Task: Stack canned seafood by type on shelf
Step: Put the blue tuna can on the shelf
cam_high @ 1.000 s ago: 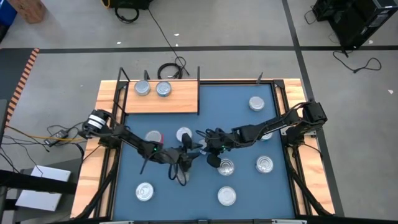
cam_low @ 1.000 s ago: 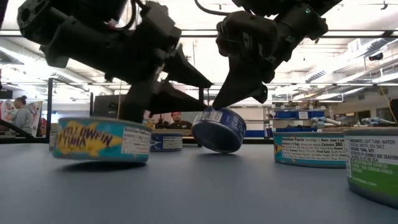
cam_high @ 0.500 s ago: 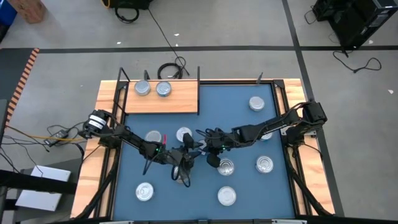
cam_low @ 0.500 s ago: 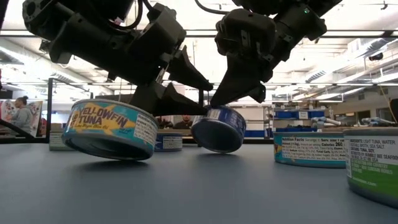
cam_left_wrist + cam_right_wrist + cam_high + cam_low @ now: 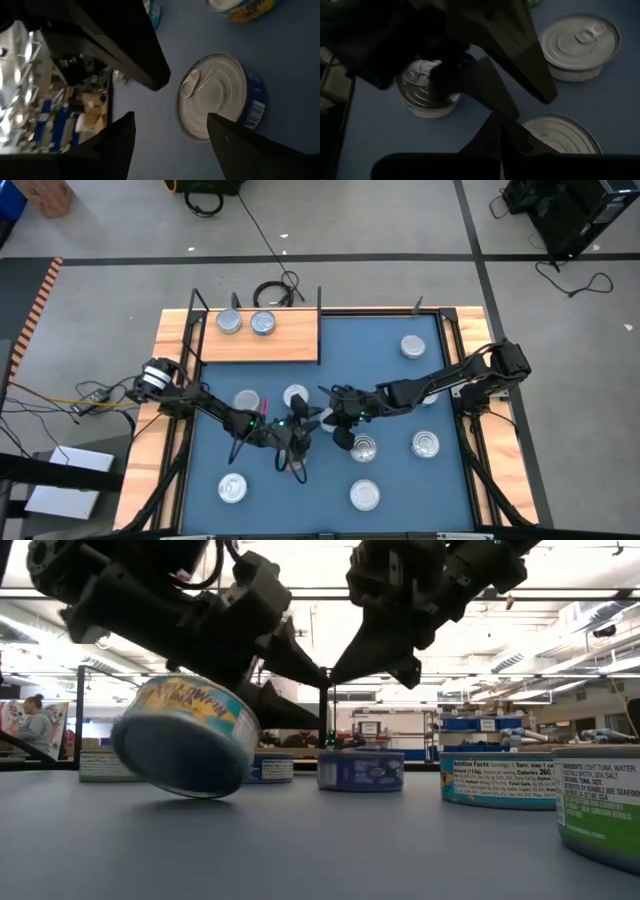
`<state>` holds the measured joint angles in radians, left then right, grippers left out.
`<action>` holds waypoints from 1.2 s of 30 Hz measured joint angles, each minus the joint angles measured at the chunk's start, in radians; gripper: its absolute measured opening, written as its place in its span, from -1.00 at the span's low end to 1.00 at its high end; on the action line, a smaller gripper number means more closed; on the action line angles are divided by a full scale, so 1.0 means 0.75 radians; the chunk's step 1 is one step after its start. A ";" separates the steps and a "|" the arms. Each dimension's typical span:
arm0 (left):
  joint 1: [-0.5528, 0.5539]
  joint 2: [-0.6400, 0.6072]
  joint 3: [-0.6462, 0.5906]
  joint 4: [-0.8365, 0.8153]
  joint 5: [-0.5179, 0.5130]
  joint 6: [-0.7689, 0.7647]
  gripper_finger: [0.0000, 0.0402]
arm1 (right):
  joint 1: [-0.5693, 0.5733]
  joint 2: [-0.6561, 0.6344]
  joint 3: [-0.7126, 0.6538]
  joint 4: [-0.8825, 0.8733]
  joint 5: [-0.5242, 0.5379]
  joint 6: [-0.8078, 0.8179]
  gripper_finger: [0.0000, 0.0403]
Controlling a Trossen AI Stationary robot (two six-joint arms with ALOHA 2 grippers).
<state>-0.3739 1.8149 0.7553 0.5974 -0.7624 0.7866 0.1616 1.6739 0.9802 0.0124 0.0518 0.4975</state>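
Low view: left gripper [image 5: 265,670] part open, empty, tilted tin [image 5: 185,735] under the hand, label prob. "YELLOWFIN"; right gripper [image 5: 375,655] closed, empty.

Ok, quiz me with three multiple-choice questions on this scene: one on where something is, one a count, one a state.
1. Where is the blue tin?
A on the shelf
B on the mat
C stacked on another tin

2. How many tins are on the shelf?
A two
B none
C five

3. How is the tuna tin sitting?
A flat on the mat
B flat on the shelf
C tilted

Answers:
1 B: it stands flat on the mat.
2 A: two tins sit side by side near the shelf's left end.
3 C: it is tipped against the underside of the left hand.
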 joint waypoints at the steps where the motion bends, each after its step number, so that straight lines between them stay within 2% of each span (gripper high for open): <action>1: -0.010 0.000 0.000 0.005 -0.037 -0.001 0.24 | 0.000 -0.008 0.000 -0.005 0.000 -0.008 -0.99; 5: -0.041 0.000 0.000 0.027 -0.195 -0.001 0.19 | 0.005 -0.030 0.000 -0.014 0.006 -0.076 -0.98; 8: -0.064 0.000 0.004 0.033 -0.230 -0.005 0.05 | 0.012 -0.029 -0.001 -0.034 0.008 -0.095 -0.95; 11: -0.090 0.000 0.012 0.043 -0.261 -0.003 -0.18 | 0.029 -0.029 -0.001 -0.039 0.046 -0.111 -0.91; 15: -0.126 0.000 0.026 0.044 -0.346 0.006 -0.57 | 0.056 -0.028 -0.001 -0.038 0.098 -0.174 -0.91; 19: -0.161 -0.001 0.026 0.044 -0.325 -0.022 -0.94 | 0.066 -0.028 -0.001 -0.043 0.117 -0.184 -0.93; 24: -0.166 -0.040 0.011 0.033 -0.244 -0.154 -0.98 | 0.071 -0.028 -0.001 -0.047 0.156 -0.185 -0.93; 30: -0.163 -0.226 -0.115 0.016 -0.074 -0.349 -0.99 | 0.079 -0.027 -0.001 -0.052 0.187 -0.189 -0.94; 36: -0.156 -0.395 -0.246 -0.009 0.013 -0.441 -0.99 | 0.079 -0.026 -0.002 -0.064 0.253 -0.189 -0.93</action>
<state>-0.4905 1.5189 0.5705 0.5906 -0.7530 0.4560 0.2207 1.6543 0.9791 -0.0358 0.2412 0.3553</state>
